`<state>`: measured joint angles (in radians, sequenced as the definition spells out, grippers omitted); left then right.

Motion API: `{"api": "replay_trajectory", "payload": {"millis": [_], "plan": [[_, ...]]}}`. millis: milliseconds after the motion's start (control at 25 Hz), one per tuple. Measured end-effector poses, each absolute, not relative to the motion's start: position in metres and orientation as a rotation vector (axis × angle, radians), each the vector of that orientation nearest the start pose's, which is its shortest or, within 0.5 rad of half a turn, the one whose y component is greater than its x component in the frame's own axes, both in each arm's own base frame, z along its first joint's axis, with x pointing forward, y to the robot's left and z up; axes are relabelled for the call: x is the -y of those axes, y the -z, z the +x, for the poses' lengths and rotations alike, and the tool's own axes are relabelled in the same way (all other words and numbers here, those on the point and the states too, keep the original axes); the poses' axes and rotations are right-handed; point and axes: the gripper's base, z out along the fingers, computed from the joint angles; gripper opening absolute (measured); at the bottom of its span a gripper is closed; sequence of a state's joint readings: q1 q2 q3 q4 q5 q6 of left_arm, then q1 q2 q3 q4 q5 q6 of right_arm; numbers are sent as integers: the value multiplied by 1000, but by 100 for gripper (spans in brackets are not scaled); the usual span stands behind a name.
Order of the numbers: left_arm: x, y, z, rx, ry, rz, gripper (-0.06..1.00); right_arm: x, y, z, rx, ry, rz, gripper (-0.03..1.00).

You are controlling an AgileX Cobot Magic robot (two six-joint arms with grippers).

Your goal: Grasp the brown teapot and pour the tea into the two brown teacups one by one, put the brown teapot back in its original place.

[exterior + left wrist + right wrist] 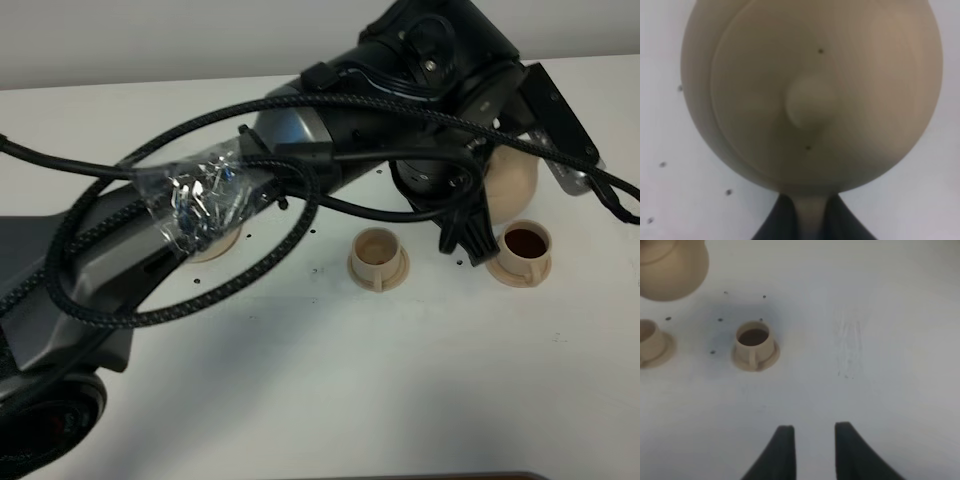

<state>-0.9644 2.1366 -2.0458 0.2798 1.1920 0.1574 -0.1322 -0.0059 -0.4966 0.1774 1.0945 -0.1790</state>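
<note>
Holding the teapot (514,180) by its handle, pinched in my left gripper (810,212), aloft near the full cup (524,250); my right gripper (814,432) hangs spread, idle. The 2nd cup (377,254) looks empty: next, shift there and tilt.

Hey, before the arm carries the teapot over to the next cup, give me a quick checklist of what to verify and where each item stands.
1. Left gripper clamped on the teapot handle: ok.
2. Lid seated on the pot: ok.
3. Cup nearest the pot holds dark tea: ok.
4. Middle cup upright, empty, on its saucer: ok.
5. Big saucer free for the return: cannot tell, the arm hides most of it.
6. Right gripper open, away from the cups: ok.
</note>
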Motion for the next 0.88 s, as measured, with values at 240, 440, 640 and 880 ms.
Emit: {"api": "replay_trajectory", "payload": {"millis": [240, 440, 640, 880], "plan": [[330, -278, 295, -2316, -217, 1477, 13, -15, -275, -6, -2061, -21, -60, 19], [282, -259, 292, -2476, -286, 1435, 13, -15, -275, -6, -2061, -22, -60, 19], [228, -241, 289, -2589, -327, 1327, 13, -15, -275, -6, -2061, -22, -60, 19], [203, -211, 304, -2467, -326, 1298, 13, -15, -275, -6, -2061, -22, -60, 19]]}}
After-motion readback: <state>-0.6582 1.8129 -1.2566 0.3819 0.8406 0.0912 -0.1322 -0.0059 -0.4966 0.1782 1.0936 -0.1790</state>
